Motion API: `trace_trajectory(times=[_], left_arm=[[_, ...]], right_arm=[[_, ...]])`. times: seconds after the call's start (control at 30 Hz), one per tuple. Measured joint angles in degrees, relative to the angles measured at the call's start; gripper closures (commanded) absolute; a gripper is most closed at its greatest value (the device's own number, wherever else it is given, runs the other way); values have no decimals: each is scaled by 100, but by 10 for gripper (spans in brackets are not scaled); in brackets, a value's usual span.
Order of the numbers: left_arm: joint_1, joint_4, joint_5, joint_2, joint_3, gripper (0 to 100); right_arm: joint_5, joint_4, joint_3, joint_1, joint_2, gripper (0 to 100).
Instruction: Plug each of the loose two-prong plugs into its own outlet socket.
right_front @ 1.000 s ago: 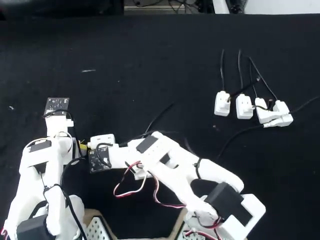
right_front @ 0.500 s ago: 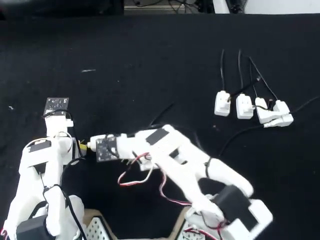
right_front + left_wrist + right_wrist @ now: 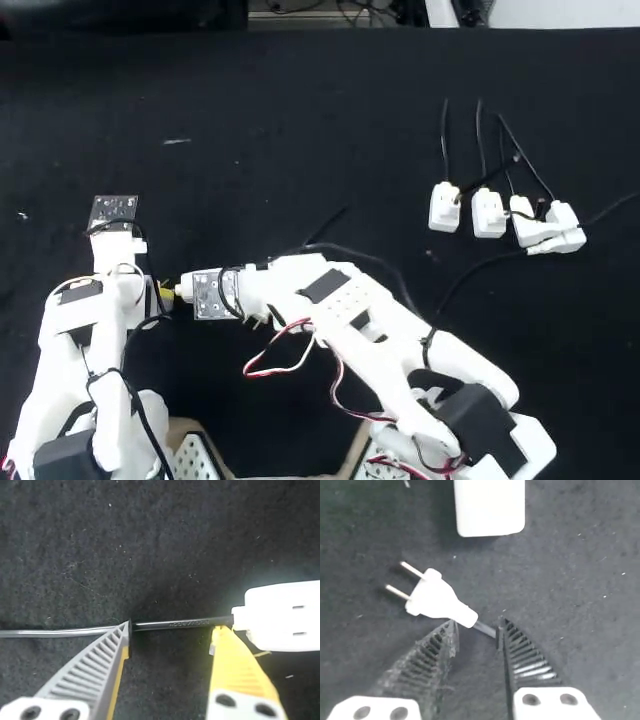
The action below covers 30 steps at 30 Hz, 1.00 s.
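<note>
One white socket (image 3: 280,615) is found toward the near left corner of the black counter (image 3: 300,120). Two narrow slots are seen open on its face, and a black cord (image 3: 175,624) is joined to its end. The left gripper (image 3: 171,628) is placed over this cord. Its jaws are released and spread wide, with the cord running across from one to the other, and the yellow one is just beside the socket's end.

One loose plug (image 3: 435,601) is laid flat on the counter near this socket, apart from it. It is white, with a rounded body that narrows toward the back. Two bare metal prongs are counted at its front, and a thin dark cord (image 3: 485,628) comes out at its back. The prongs are pointed aslant, past the socket.

The right gripper (image 3: 476,625) is held low at the plug's back end. Its jaws are released, with the thin cord between their tips; whether a tip is touching the cord cannot be told.

Toward the right edge, a cluster of four white pieces (image 3: 489,213) is seen, touching or just beside each other, with black cords led toward the far edge. Which of them are sockets and which are plugs cannot be told.
</note>
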Motion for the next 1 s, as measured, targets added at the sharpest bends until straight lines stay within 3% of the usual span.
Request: trace_trajectory(times=[0.2,0.43,0.63,0.77,1.0], left_arm=[[0,0,0,0,0,741],[0,0,0,0,0,741],[0,0,0,0,0,741],[0,0,0,0,0,741],[0,0,0,0,0,741]], right_arm=[[202,0,53,0,0,867],[642,862,-53,0,0,906],[624,993,-158,0,0,822],[176,1029,-273,0,0,749],[26,1046,-308,0,0,744]])
